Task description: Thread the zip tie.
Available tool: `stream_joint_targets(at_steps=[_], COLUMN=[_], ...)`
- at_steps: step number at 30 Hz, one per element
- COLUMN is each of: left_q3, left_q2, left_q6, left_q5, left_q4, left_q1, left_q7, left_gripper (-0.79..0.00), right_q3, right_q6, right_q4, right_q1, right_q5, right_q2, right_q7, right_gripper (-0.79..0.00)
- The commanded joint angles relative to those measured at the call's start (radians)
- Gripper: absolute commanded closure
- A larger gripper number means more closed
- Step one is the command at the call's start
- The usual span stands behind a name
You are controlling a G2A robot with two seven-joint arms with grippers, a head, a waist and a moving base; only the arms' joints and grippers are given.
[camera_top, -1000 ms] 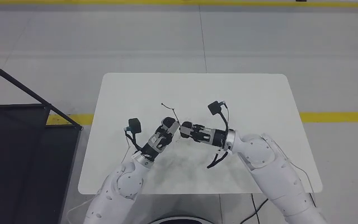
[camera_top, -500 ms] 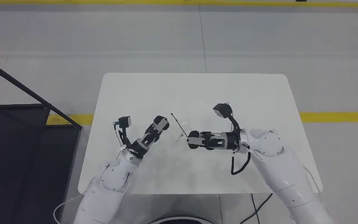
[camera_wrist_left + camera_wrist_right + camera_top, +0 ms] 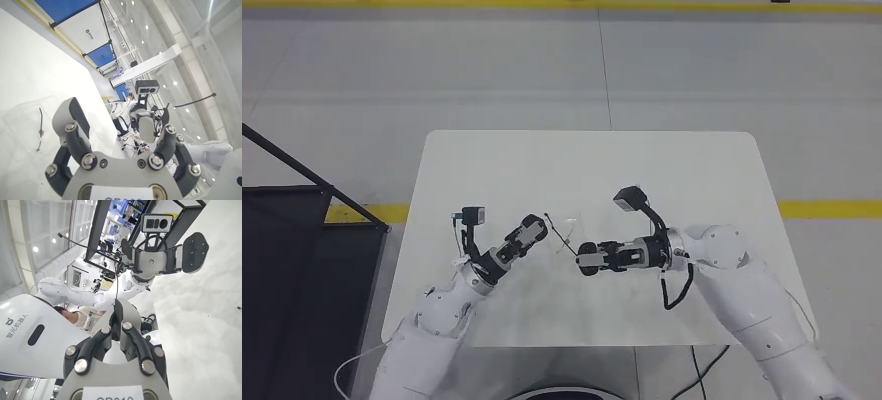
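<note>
The right claw (image 3: 585, 258) hangs well above the white surface (image 3: 682, 180), a little toward its near side, with its two fingers pressed together on one end of the black zip tie (image 3: 560, 232). From that grip the zip tie runs as a thin free strip up and away toward the far left, clear of the surface. In the right wrist view the claw (image 3: 116, 306) is closed on the strip, and the zip tie (image 3: 73, 241) curves off to a small square head at its far end. The left claw (image 3: 530, 228) faces the right one from close by, the zip tie passing between them; its fingers are spread wide and touch nothing. The left wrist view shows that claw (image 3: 121, 108) open, with the zip tie (image 3: 194, 101) beyond one fingertip. A thin dark mark (image 3: 40, 121) lies on the surface there; whether it is a second tie or a shadow cannot be told.
</note>
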Motion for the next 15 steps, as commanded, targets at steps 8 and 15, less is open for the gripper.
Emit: stream_joint_targets(at_steps=[8, 15], left_q3=[0.036, 0.056], left_q2=[0.002, 0.004], left_q6=[0.041, 0.126], left_q5=[-0.345, -0.661], left_q4=[0.000, 0.106], left_q1=[0.005, -0.058], left_q7=[-0.159, -0.421], left_gripper=[-0.785, -0.720], right_q3=[-0.015, -0.061], right_q6=[-0.071, -0.130], right_q4=[-0.043, -0.039], right_q1=[-0.049, -0.055], right_q5=[0.004, 0.012], right_q2=[-0.002, 0.002], right_q7=[-0.071, -0.130], right_gripper=[0.000, 0.000])
